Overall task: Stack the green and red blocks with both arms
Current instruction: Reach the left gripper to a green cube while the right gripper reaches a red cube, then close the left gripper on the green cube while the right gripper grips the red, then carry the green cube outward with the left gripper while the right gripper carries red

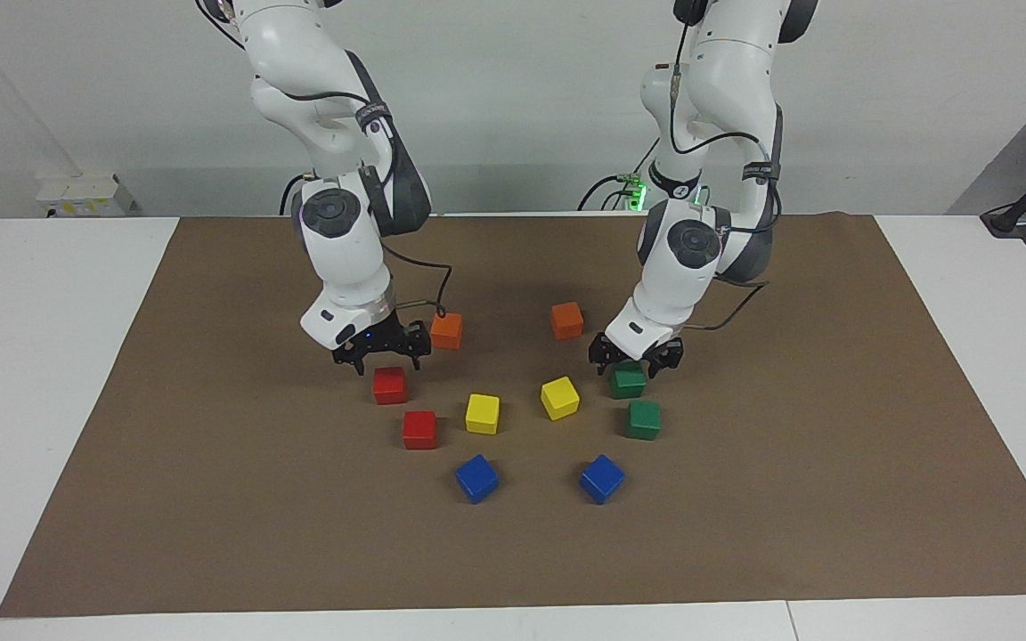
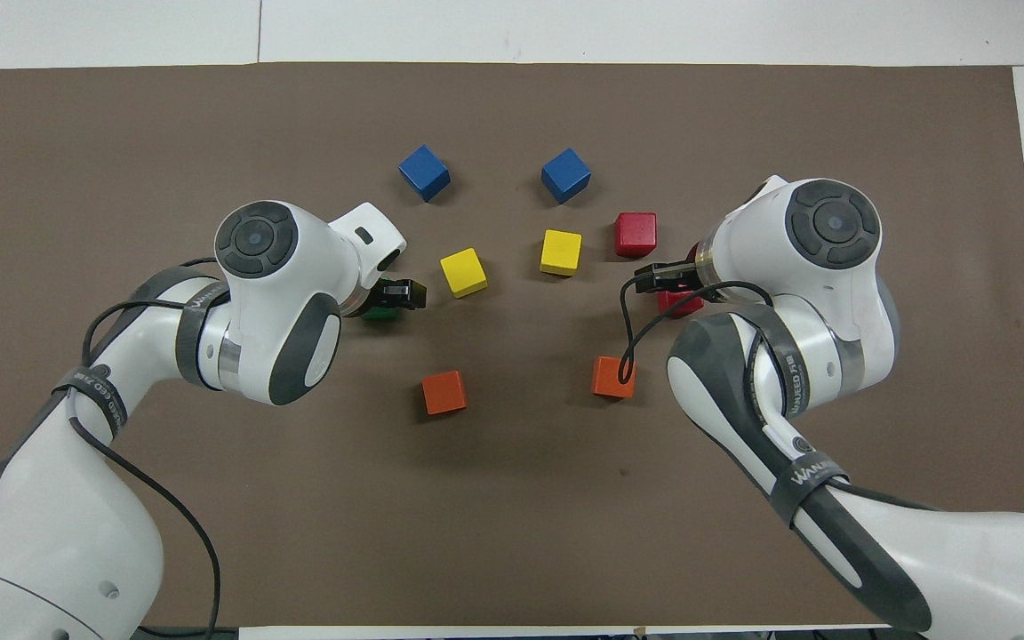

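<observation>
Ten cubes lie flat and unstacked on the brown mat [image 1: 210, 499]; being cubes, they have no long axis. The nearer green block [image 1: 628, 382] sits directly under the left gripper [image 1: 636, 361], jaws spread, holding nothing. The second green block [image 1: 644, 419] lies just beside it, farther from the robots. The right gripper [image 1: 381, 360], also spread and empty, hangs over the nearer red block [image 1: 389, 385]; the second red block [image 1: 419, 429] lies just beside that one, farther out. Count: two each of green, red, orange [image 1: 446, 330], yellow [image 1: 482, 414] and blue [image 1: 476, 478] cubes.
</observation>
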Available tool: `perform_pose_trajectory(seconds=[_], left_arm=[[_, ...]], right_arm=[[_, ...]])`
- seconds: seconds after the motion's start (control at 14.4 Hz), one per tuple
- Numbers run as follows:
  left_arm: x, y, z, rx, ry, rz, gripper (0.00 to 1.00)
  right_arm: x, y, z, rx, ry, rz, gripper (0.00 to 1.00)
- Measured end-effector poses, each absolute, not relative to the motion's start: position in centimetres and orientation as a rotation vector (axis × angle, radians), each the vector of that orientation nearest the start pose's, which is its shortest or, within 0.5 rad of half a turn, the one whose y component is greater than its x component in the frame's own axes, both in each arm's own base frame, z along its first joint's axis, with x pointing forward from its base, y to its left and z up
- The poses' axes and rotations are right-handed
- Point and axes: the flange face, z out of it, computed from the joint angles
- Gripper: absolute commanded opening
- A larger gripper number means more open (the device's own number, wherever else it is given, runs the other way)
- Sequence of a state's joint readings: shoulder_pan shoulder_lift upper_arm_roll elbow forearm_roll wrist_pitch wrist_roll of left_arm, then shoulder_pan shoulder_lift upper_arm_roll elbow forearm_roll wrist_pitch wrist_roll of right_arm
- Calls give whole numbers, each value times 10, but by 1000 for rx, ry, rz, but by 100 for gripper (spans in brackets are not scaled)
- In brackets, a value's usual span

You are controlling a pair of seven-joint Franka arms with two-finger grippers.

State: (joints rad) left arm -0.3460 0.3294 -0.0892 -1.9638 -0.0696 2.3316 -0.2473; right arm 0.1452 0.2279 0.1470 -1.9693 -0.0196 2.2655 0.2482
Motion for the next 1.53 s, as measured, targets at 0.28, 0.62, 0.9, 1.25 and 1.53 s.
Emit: perform_pose_trajectory(seconds=[0.28, 0.62, 0.9, 1.25, 1.53], left_arm=[[559, -261, 303, -3218, 230, -23, 0], [561, -258, 303, -3177, 281, -45, 0], [571, -249, 317, -3169, 254, -42, 0], [590, -167, 399, -3167, 48, -46, 0], [592, -76, 423, -3155, 7, 1, 0]], right_arm=[[580, 169, 361, -3107, -75, -86, 100], [575, 164, 350, -3113, -67, -55, 100], [570, 160, 337, -3109, -60, -76, 100], [568, 151, 329, -3109, -39, -80, 100], [569, 152, 315, -3106, -38, -77, 91]])
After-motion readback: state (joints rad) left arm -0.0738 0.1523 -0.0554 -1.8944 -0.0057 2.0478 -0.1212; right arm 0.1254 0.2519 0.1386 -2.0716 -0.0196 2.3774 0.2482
